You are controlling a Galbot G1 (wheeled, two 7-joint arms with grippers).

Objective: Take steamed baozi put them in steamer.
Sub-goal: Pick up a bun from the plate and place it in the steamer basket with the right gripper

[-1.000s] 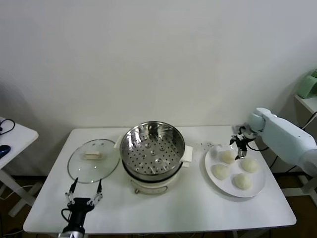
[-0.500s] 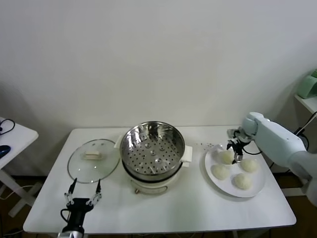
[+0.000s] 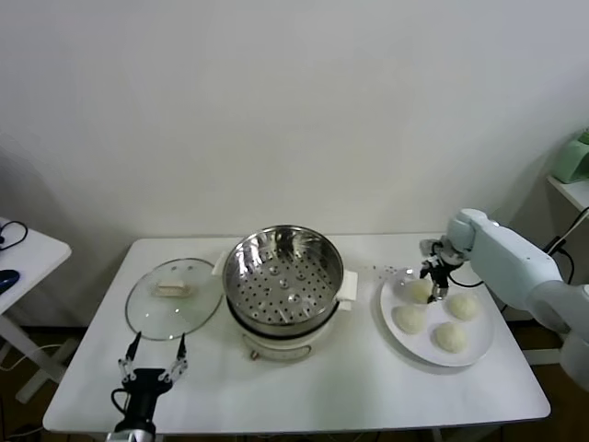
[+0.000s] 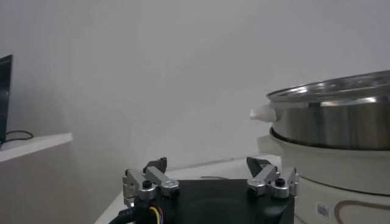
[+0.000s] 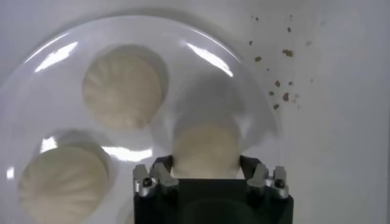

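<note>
A steamed baozi [image 5: 205, 149] sits between the right gripper [image 5: 207, 176] jaws.

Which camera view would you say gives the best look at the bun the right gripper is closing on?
The right wrist view: the bun sits large between the right gripper fingers, on the plate. The head view shows it small, partly hidden by the gripper. The left wrist view misses it.

baozi [image 3: 421, 291]: cream-white | plate [image 3: 479, 350]: white | steamer [image 3: 284, 276]: shiny steel, dotted with holes | cooker base [image 3: 281, 343]: white | worktop [image 3: 350, 387]: white
</note>
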